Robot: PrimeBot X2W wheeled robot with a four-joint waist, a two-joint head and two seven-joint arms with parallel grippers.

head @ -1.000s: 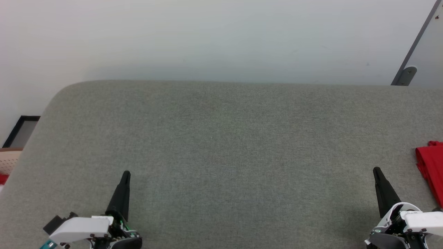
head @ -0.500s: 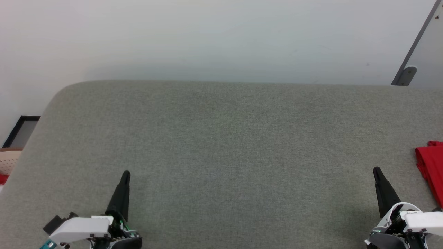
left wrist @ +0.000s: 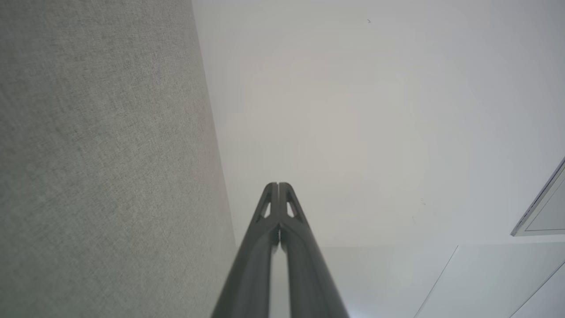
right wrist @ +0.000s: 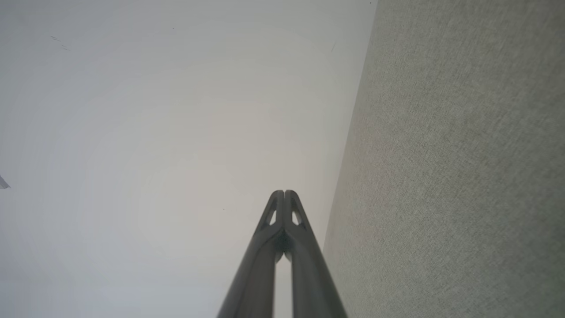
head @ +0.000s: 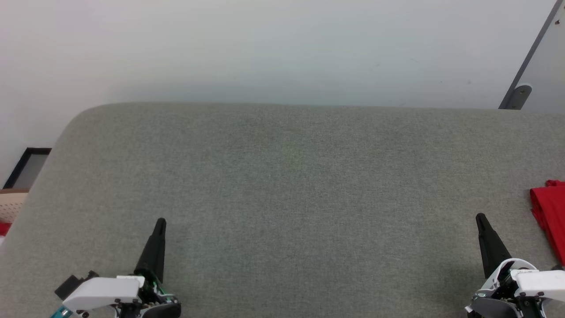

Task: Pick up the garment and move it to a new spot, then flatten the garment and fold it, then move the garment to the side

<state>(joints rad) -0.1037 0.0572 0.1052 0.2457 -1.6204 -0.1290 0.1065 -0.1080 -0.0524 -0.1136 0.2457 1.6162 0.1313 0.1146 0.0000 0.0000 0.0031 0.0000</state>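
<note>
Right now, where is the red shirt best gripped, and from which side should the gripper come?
Probably its bunched left edge. The red shirt lies at the right of the table, cut by the frame, folds facing the right gripper, which is nearest and shut: open it and come from the left.

Table (head: 282, 176) matt woven cloth; fingers (left wrist: 256, 265) smooth plastic (slight sheen).

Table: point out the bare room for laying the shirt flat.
The table is bare from its far edge down to the left gripper and right gripper, and across the span between them. The one crowded patch is the right edge, where the shirt lies beside the right gripper.
</note>
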